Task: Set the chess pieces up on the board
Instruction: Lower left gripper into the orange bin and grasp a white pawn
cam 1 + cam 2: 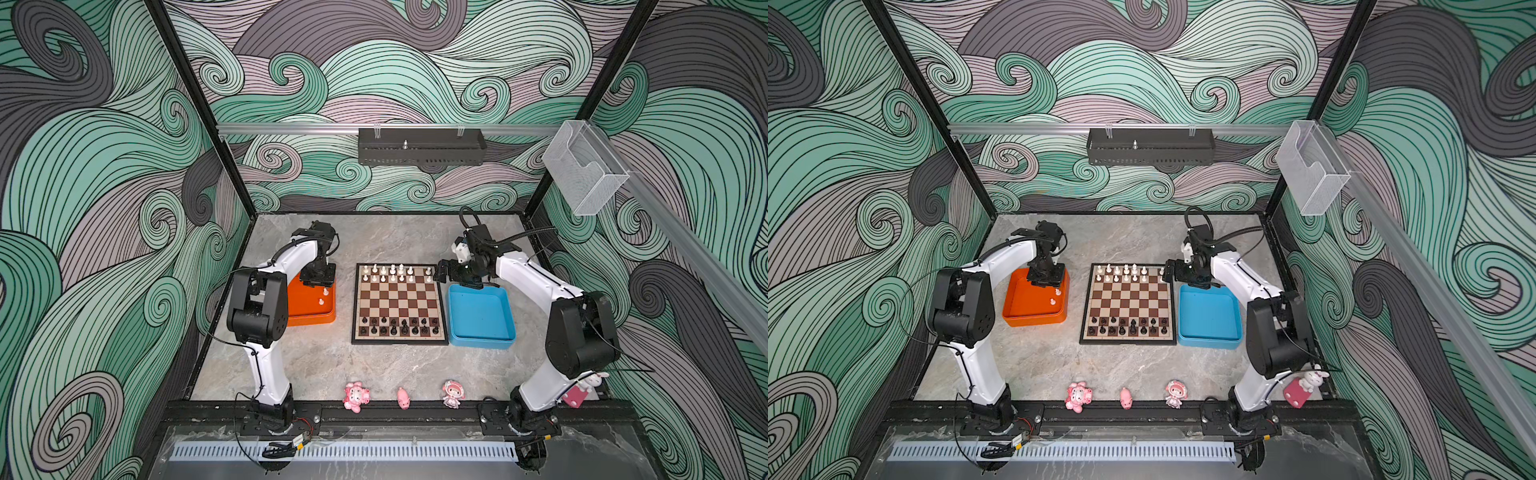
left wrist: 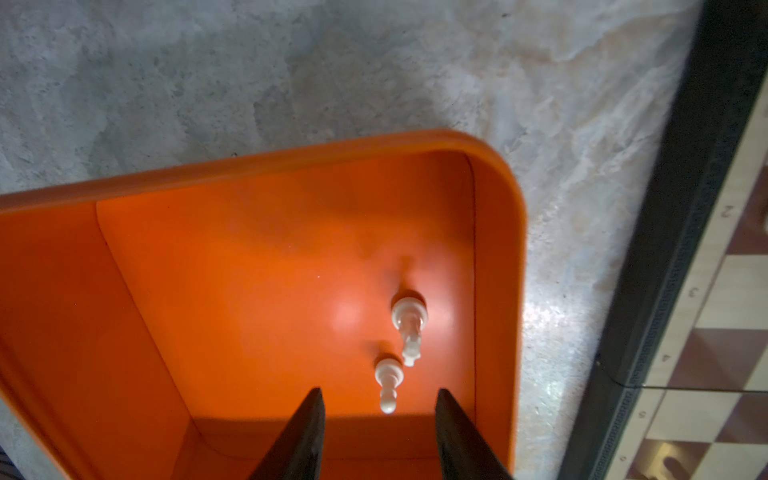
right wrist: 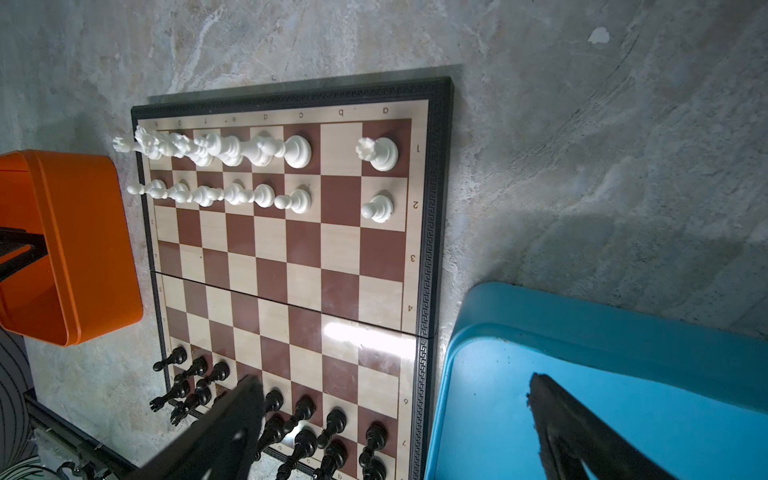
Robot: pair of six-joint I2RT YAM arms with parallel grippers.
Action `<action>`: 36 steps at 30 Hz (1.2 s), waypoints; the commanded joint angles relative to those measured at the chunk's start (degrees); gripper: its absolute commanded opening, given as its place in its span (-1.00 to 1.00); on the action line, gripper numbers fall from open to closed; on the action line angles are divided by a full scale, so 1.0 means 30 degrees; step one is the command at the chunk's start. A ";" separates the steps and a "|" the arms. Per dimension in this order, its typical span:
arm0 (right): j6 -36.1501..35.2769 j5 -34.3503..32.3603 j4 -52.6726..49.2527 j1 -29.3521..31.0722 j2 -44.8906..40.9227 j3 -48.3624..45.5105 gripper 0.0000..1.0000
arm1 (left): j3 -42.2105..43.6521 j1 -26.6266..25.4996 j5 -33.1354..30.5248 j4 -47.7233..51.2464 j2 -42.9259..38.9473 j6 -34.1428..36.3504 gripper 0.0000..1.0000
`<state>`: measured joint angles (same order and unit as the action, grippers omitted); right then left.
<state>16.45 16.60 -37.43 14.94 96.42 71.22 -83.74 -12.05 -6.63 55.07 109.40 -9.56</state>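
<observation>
On the left gripper (image 2: 379,397), the black tapered fingers (image 2: 307,428) are held half open with nothing gripped, and a small white pawn (image 2: 388,384) is seen between their tips. A taller white piece (image 2: 409,328), possibly a knight, is stood just beside it in the smooth orange tray (image 2: 291,160). Picking is judged in hand, and closing on the pawn's slim neck is called for. Two squares in white's rows are bare on the glossy board (image 3: 340,249). The right gripper (image 3: 392,384) is spread wide and empty over the blue tray's (image 3: 623,316) edge.
</observation>
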 commanded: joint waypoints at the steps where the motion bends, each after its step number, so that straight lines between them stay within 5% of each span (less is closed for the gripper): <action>1: -0.0297 0.0209 0.0039 -0.0144 -0.0538 -0.0156 0.98 | -0.0013 -0.0152 0.0185 -0.0523 0.0573 0.0213 -0.07; 10: -0.0297 0.0207 0.0032 -0.0310 -0.0852 -0.0401 0.98 | 0.0279 -0.0169 0.0410 -0.1031 0.1221 0.0137 -0.13; 36: -0.0238 0.0355 0.0020 -0.0396 -0.0852 -0.0332 0.98 | 0.0110 -0.0195 0.0431 -0.0989 0.1783 0.0183 -0.82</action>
<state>16.45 16.97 -37.21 14.13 95.37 70.28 -82.87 -12.43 -5.34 51.22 114.24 -9.28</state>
